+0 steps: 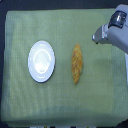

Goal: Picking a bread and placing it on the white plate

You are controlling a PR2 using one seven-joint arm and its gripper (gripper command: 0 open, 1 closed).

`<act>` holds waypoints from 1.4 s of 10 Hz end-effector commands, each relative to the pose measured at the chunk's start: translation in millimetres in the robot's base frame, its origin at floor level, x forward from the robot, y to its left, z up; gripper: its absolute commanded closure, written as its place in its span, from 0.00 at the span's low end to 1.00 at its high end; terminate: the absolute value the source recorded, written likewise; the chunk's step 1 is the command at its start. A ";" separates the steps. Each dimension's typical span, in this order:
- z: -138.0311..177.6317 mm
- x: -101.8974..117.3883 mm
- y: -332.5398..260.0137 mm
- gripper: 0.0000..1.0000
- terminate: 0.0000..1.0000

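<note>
You are looking down on a pale green woven cloth (100, 100) spread over a dark surface. The golden-brown, spindle-shaped bread (76, 64) with a bumpy crust lies flat on that cloth near the middle, its long axis running almost straight up and down in the exterior view (the upper tip leans slightly toward the exterior view's right), and both ends taper. Just to the exterior view's left of it, close but not touching, sits the round glossy white plate (41, 61) with a shallow raised rim; nothing lies on it. The robot's grey-and-white arm enters from the upper corner on the exterior view's right, and its gripper (95, 38) hangs above the cloth, up and to the right of the bread's upper tip, clearly apart from it. You cannot tell from this picture how wide the gripper stands: the tip is too small and blurred. It holds nothing you can see.
</note>
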 end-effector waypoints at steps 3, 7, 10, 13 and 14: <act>-26.7 12.6 63.0 0.00 0.00; -53.1 27.6 100.6 0.00 0.00; -83.7 32.3 115.6 0.00 0.00; -115.0 32.7 111.3 0.00 0.00; -124.1 32.5 111.4 0.00 0.00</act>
